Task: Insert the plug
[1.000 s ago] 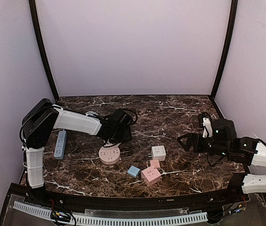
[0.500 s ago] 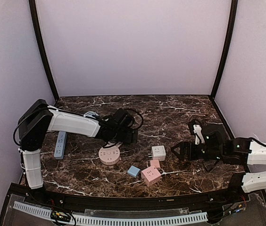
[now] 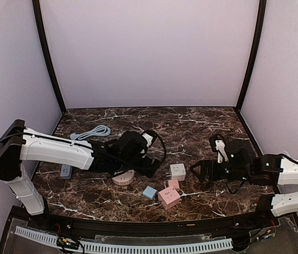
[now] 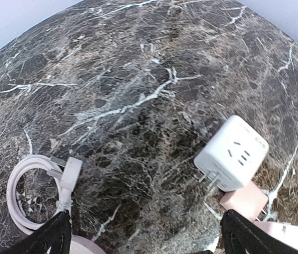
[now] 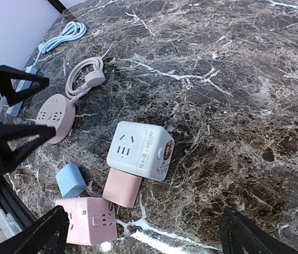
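A white cube socket point(image 3: 177, 171) lies mid-table on its side, prongs showing in the left wrist view point(image 4: 232, 152); it also shows in the right wrist view point(image 5: 140, 150). A small pink plug block point(image 5: 122, 189) touches it. A round pink power strip point(image 3: 122, 179) is partly under my left arm; its white cable and plug point(image 4: 67, 174) lie coiled beside it. My left gripper point(image 3: 152, 168) is open and empty, just left of the white cube. My right gripper point(image 3: 195, 172) is open and empty, just right of the cube.
A larger pink cube socket point(image 3: 169, 197) and a small blue block point(image 3: 149, 192) lie in front of the white cube. A blue power strip point(image 3: 66, 170) with a coiled blue cable point(image 3: 91, 132) lies at the left. Walls enclose the table.
My left arm has stretched right, across the round pink strip, toward the white cube. My right gripper moved left toward the cubes and has now nearly stopped.
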Motion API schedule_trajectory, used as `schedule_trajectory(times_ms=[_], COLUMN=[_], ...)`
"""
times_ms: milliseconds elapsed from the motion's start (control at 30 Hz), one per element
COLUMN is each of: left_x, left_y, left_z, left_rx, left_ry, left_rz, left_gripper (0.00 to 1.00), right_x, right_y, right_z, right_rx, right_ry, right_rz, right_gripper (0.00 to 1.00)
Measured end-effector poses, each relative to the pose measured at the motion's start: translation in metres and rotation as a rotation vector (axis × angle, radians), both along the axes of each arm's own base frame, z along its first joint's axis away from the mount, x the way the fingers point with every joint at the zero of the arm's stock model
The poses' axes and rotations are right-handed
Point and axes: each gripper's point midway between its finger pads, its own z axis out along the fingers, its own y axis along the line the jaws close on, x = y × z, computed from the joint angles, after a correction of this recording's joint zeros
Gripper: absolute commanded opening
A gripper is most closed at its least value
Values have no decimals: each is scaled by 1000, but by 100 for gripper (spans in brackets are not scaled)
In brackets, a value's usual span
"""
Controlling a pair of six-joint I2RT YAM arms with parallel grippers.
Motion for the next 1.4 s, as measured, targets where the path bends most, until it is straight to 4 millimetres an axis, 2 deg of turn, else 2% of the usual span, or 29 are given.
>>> schedule_trajectory(times_ms=[133, 367, 800, 1000, 1400], left_x=[-29, -65, -119, -130, -130], left_y=[-13, -27, -46, -56, -60], left_z=[-7, -17, -34, -51, -69], left_rx=[44, 70, 59, 111, 186], left_ry=[-21, -15, 70, 95, 125], left_rz=[-95, -202, -358, -386, -383], left_gripper=[99, 99, 99, 99, 93], right_x=[1, 3, 6, 6, 5], right_y=[1, 1, -9, -10, -11], right_z=[9, 22, 18, 16, 18], right_rx=[23, 49, 11, 2, 9], right_ry=[-15, -40, -45, -40, -44], right_rz=[0, -10, -52, -54, -54], right_gripper=[99, 99, 98, 99, 99])
